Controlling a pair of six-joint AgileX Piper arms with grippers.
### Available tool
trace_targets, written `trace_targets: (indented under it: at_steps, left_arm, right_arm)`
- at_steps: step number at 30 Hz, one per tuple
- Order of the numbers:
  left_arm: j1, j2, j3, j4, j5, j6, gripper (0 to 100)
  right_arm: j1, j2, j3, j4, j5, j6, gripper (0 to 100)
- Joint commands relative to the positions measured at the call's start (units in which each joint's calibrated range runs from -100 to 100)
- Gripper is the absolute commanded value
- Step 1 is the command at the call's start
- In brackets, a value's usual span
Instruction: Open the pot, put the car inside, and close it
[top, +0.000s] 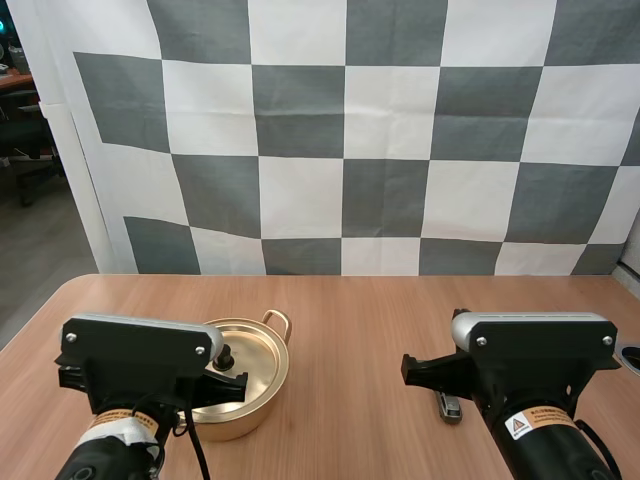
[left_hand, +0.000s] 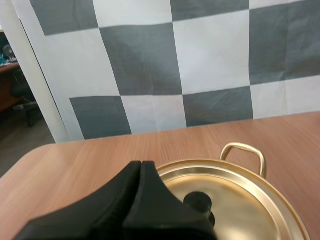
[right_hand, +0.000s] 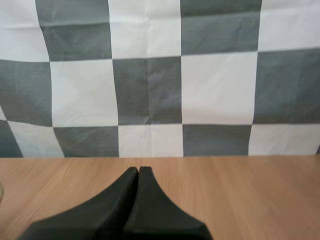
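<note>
At seven o'clock on the table, pot (top: 262, 395): sitting shut, its lid (top: 250, 350) lying flat so the black knob (left_hand: 198, 201) is pointing straight up and offering a pinch point. One loop handle (top: 277, 318) is sticking out toward one o'clock.
Left gripper (left_hand: 141, 165): hovering just short of the knob, fingers pressed together and holding nothing, seemingly lining up for the lid lift.
Right gripper (right_hand: 138, 171): hanging over bare table (right_hand: 240, 190), fingers closed and empty, probably waiting its turn with the car.
Car (top: 449, 406): showing as a small grey object lying at five o'clock, half tucked under the right arm. Its long axis is seemingly running eleven to five o'clock, and I cannot tell which end is the nose.
</note>
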Motion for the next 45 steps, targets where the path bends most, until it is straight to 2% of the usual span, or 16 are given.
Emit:
trace_targets:
  at_steps: [1,4,7,8,10,14,17,21,26,29,32,35,41,45]
  left_arm:
    - [-0.04,0.0,0.0,0.72,-7.71,0.06,0]
    - [-0.04,0.0,0.0,4.5,-7.96,1.54,0]
    - [-0.04,0.0,0.0,6.49,-9.64,9.56,0]
    - [-0.04,0.0,-0.14,6.49,-9.65,14.05,0]
    - [-0.04,0.0,-2.47,6.36,-9.08,18.61,0]
    - [-0.04,0.0,-11.14,0.71,-8.07,15.73,0]
    - [-0.04,1.04,-21.39,-4.15,-2.94,15.16,0]
    - [-0.04,11.08,-40.54,-10.08,25.0,11.42,0]
    - [-0.04,29.44,-67.0,-10.85,60.12,5.46,0]
    - [-0.04,39.28,-79.79,-10.85,75.61,5.18,0]
    - [-0.04,47.38,-88.69,-10.85,75.61,5.18,0]
    - [-0.04,54.04,-91.5,-9.9,75.61,5.18,0]
    - [-0.04,62.55,-86.41,-2.72,75.61,5.18,0]
    - [-0.04,63.79,-79.69,-2.18,75.61,5.18,0]
  right_arm:
    - [0.01,0.0,0.0,-25.02,-15.0,-0.02,0]
    - [0.01,0.0,0.0,-31.59,-13.43,-0.34,0]
    - [0.01,0.0,0.0,-41.26,-12.65,-0.34,0]
    - [0.01,0.0,-0.61,-41.3,-11.0,0.37,0]
    - [0.01,0.0,-4.43,-37.72,-6.32,2.0,0]
    - [0.01,2.05,-17.35,-26.61,9.46,3.79,0]
    - [0.01,8.78,-27.78,-24.34,19.74,3.79,0]
    - [0.01,22.38,-45.59,-23.3,38.19,3.79,0]
    - [0.01,39.66,-69.07,-20.65,67.27,3.79,0]
    - [0.01,46.71,-77.45,-20.65,79.02,3.79,0]
    - [0.01,51.02,-79.97,-19.96,81.67,3.19,0]
    - [0.01,52.91,-79.08,-19.03,81.67,3.04,0]
    - [0.01,53.65,-74.55,-17.27,81.67,2.15,0]
    - [0.01,52.79,-72.03,-17.62,81.67,1.52,0]
